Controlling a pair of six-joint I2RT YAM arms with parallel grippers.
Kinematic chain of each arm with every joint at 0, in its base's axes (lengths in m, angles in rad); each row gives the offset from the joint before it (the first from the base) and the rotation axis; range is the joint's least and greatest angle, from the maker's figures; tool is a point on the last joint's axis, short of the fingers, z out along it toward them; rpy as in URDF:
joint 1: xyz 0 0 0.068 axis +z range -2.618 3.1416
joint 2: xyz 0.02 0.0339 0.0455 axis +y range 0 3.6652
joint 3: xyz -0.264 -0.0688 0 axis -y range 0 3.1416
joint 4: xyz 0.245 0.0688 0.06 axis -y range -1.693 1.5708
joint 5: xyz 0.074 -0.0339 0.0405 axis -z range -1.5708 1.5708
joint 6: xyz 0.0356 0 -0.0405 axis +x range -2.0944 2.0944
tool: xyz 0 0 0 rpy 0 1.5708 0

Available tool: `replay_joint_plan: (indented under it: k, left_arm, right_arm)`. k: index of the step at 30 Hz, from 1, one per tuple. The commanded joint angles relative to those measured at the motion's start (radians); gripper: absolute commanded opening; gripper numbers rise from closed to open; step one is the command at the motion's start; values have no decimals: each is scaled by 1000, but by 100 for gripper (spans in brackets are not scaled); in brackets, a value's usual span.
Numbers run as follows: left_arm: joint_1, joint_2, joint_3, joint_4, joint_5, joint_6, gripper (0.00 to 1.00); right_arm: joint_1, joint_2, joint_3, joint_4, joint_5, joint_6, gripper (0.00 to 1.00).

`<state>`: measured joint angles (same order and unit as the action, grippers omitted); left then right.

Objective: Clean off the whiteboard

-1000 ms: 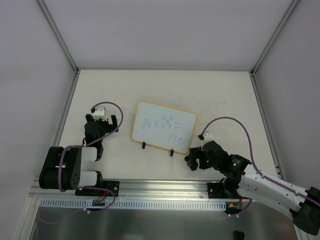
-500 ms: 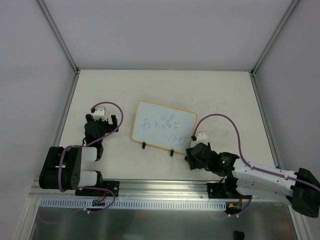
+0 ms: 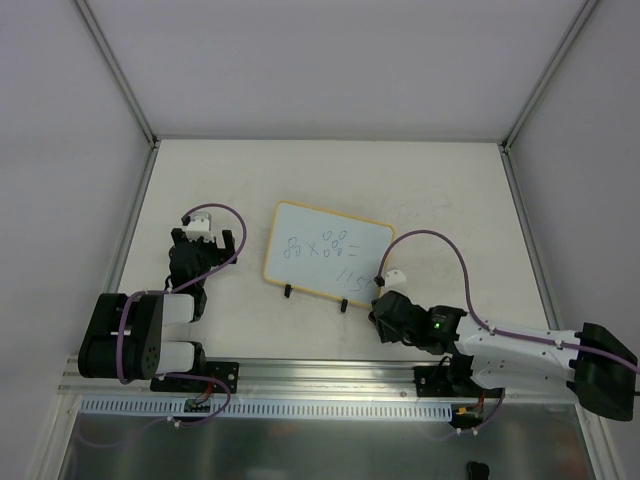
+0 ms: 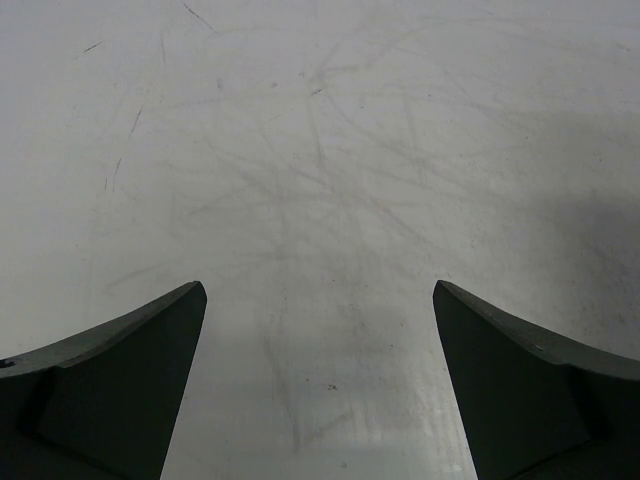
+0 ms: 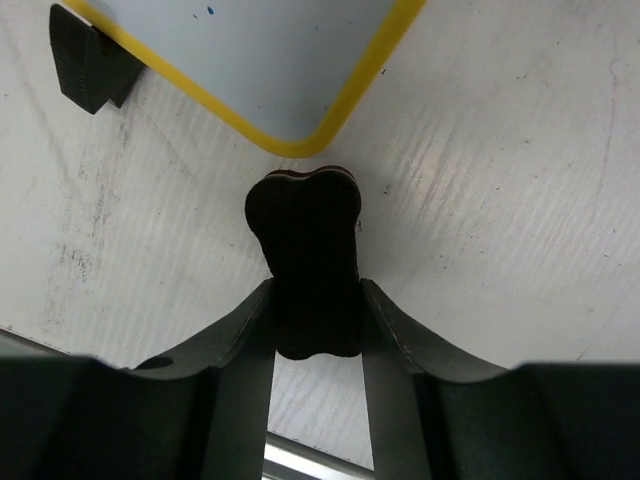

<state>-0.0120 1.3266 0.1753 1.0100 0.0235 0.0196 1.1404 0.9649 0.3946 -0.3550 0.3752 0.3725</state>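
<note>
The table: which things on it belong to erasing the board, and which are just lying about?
For the job: small white rectangular whiteboard with yellow frame; small black bone-shaped eraser; right gripper, holding that eraser.
Not in use: left gripper, open over the scratched white table.

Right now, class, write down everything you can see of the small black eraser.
The eraser is a small, dark, bone-shaped block with rounded lobes and a narrower waist; it looks soft, like felt or foam. It lies lengthwise in the right gripper, whose fingers press its sides, on or just above the table, its far end just short of the yellow-framed corner of the whiteboard.
</note>
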Motion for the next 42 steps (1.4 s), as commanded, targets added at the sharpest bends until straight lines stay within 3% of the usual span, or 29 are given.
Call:
replay_joint_plan:
  k: [1,6,12,16,20,30,42]
  left_arm:
    - [3,0,23,56,23,19,99]
    - [3,0,21,55,24,19,99]
    - [3,-1,21,56,23,19,99]
    - [3,0,21,56,23,19,99]
    - [3,0,21,56,23,20,99]
    - [3,0,23,56,23,19,99]
    - [3,0,21,56,23,20,99]
  right_arm:
    - [21,12,36,24,14,48,37]
    - [74,17,36,21,16,94,31]
    - [191,15,79,-7,50,158,32]
    - [295,67,185,-44,123,164,31]
    - [341,220,320,-42,137,109,32]
    - [317,579,607,99,8,-66,32]
    - [248,801,805,220,-146,-156,34]
